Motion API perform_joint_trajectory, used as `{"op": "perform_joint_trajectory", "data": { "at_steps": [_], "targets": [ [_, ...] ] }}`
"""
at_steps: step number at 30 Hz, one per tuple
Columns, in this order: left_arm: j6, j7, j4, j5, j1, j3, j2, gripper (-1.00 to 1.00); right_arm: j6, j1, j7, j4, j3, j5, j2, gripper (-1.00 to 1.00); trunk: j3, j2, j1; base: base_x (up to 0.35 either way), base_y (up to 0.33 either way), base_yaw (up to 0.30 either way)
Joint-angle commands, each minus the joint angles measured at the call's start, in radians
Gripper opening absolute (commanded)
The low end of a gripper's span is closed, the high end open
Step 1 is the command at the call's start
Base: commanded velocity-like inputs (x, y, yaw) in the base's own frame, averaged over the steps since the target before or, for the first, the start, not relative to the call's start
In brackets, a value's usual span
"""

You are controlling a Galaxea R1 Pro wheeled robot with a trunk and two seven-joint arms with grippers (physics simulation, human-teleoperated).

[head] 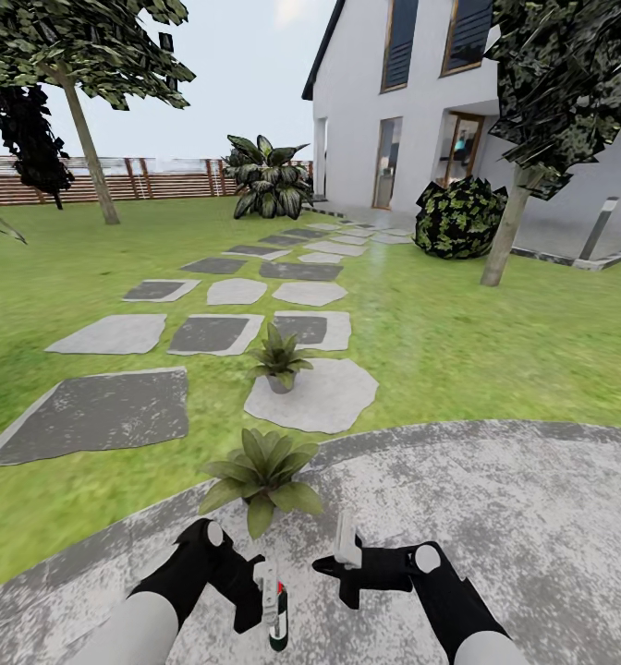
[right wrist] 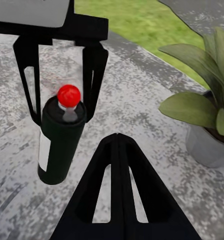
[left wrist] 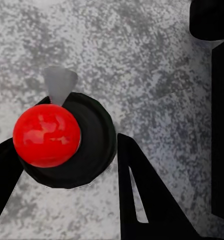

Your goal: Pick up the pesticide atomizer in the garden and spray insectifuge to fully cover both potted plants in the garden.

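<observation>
Fingers of the left gripper (head: 266, 591) are closed around the pesticide atomizer (head: 277, 619) in the head view, and the bottle hangs between them above the grey paved patio (head: 495, 517). The right gripper (head: 346, 554) sits just beside it, and whether its fingers are open cannot be told from here. Just beyond both grippers stands the nearer potted plant (head: 262, 476), at the patio edge. The farther potted plant (head: 278, 358) is well beyond it, on a stepping stone (head: 334, 397) in the lawn (head: 458, 342).

From the left wrist view, the black fingers (left wrist: 142, 195) stand on both sides of the bottle's dark round top, which carries a red ball (left wrist: 47, 135).

From the right wrist view, the left arm's fingers (right wrist: 94, 65) clamp the bottle's neck. Both right fingers show in front, shut together, apart from the bottle and touching nothing. The nearer plant is close on one side.

So the picking up seems done. Spraying is left for both plants; no spray is visible yet.
</observation>
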Motion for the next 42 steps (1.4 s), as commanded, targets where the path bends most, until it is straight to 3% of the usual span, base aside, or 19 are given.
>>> {"op": "perform_joint_trajectory", "data": {
  "at_steps": [1,5,14,18,21,42],
  "targets": [
    [-0.008,-0.004,-0.002,-0.010,-0.001,0.008,-0.004,-1.00,-0.004,-0.001,0.005,-0.001,-0.007,0.007,0.002,-1.00,-0.001,0.000,0.000,0.000,0.000,0.000],
    [-0.008,0.041,-0.004,-0.010,0.001,0.011,-0.007,-1.00,-0.004,-0.001,0.005,0.000,-0.006,0.007,0.015,-1.00,-0.001,0.000,0.000,0.000,0.000,0.000],
    [-0.009,0.055,-0.004,-0.002,0.003,0.011,-0.018,-1.00,-0.004,-0.001,0.005,-0.001,-0.006,0.007,0.017,-1.00,-0.001,0.000,0.000,0.000,0.000,0.000],
    [-0.011,0.055,-0.004,0.043,0.002,0.010,-0.028,-1.00,-0.004,-0.001,0.005,-0.001,-0.006,0.007,0.017,-1.00,-0.001,0.000,0.000,0.000,0.000,0.000],
    [-0.011,0.055,-0.004,0.057,0.002,0.010,-0.032,-1.00,-0.004,-0.001,0.005,-0.001,-0.006,0.007,0.016,-1.00,-0.001,0.000,0.000,0.000,0.000,0.000],
    [-0.015,0.054,-0.004,0.109,0.001,0.010,-0.037,-1.00,-0.004,-0.001,0.005,-0.001,-0.006,0.007,0.016,-1.00,-0.001,0.000,0.000,0.000,0.000,0.000]
  ]
}}
